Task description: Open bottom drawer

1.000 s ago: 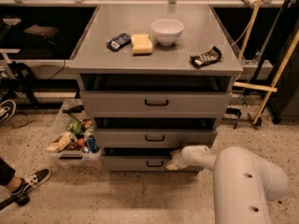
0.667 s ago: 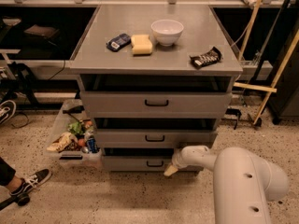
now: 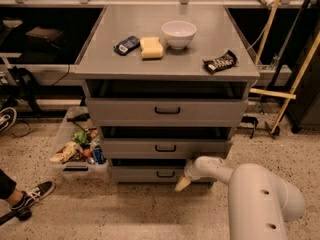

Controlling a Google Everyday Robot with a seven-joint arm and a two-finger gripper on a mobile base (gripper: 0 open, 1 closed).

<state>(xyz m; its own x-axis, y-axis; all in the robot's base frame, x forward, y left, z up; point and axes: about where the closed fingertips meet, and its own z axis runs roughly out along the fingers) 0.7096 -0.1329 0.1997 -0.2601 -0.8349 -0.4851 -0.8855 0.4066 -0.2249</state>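
The bottom drawer (image 3: pixel 140 174) sits lowest in the grey cabinet (image 3: pixel 120 111), just above the speckled floor (image 3: pixel 125 211). Its small black handle (image 3: pixel 165 174) is centred on the front, and a dark gap shows above that front. The robot's hand (image 3: pixel 182 183) hangs before the drawer's right part, just beside the handle and slightly lower (its pale tip slants down and to the left); whether it is spread or pressed together cannot be told. The white arm (image 3: pixel 260 199) reaches in from the lower right. On the surface (image 3: pixel 150 14) above sit a white bowl (image 3: pixel 179 33), a yellow sponge (image 3: pixel 151 47), a dark blue packet (image 3: pixel 127 45) and a dark snack wrapper (image 3: pixel 220 62). A clear bin (image 3: pixel 62 134) of clutter rests on the floor at the cabinet's left.
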